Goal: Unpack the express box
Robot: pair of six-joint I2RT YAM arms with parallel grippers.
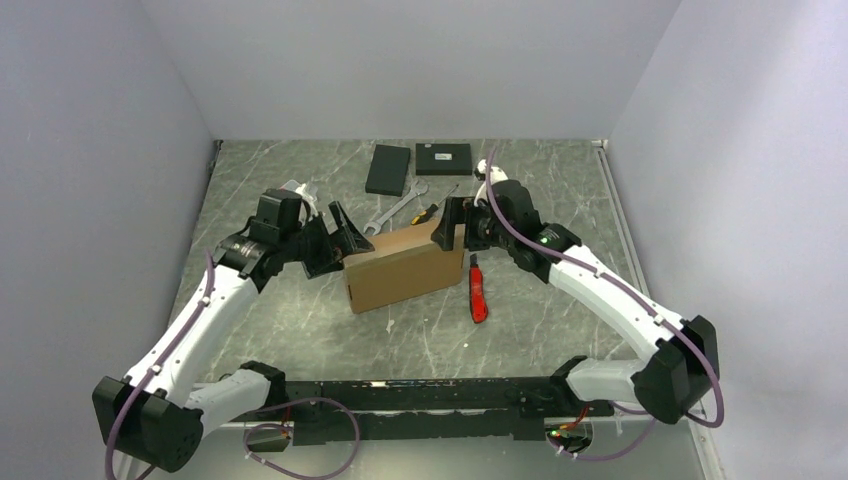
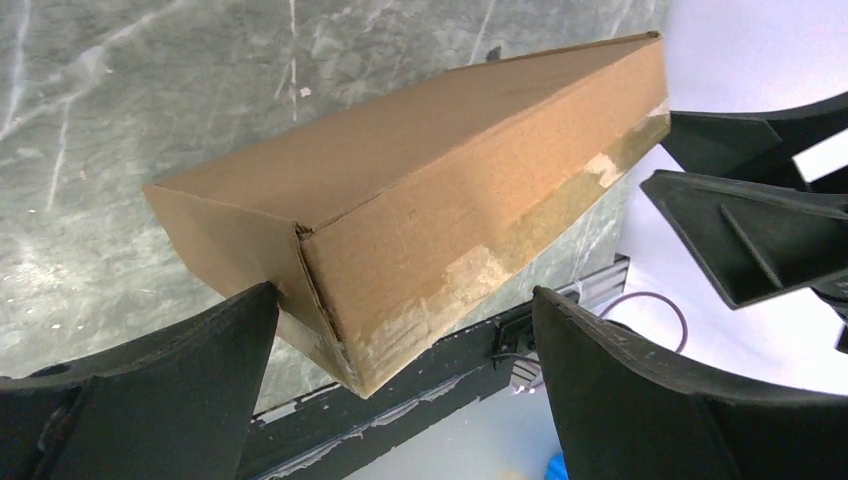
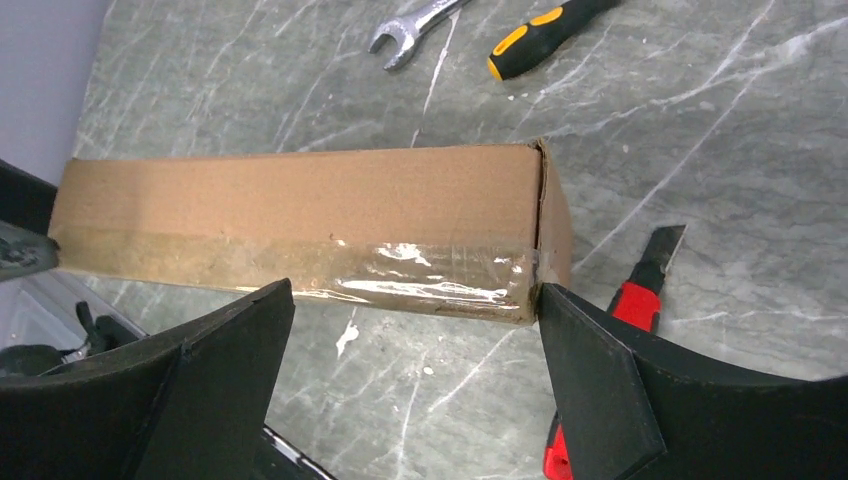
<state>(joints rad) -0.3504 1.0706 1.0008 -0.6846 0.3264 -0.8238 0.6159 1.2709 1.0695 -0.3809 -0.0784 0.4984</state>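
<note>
The express box (image 1: 403,268) is a closed brown cardboard mailer standing on its long side at the table's middle, with clear tape along its seam (image 3: 430,275). My left gripper (image 1: 345,240) is open at the box's left end. In the left wrist view (image 2: 405,295) the box's corner (image 2: 340,330) lies between the jaws and the left finger (image 2: 200,370) touches the end face. My right gripper (image 1: 448,225) is open at the box's right end. In the right wrist view (image 3: 415,290) its right finger (image 3: 590,370) meets the box's lower corner. Neither gripper is closed on the box.
A red utility knife (image 1: 478,290) lies just right of the box and also shows in the right wrist view (image 3: 640,290). A wrench (image 1: 395,210) and a yellow-black screwdriver (image 1: 428,212) lie behind the box. Two flat black boxes (image 1: 389,170) (image 1: 444,158) sit at the back. Walls enclose three sides.
</note>
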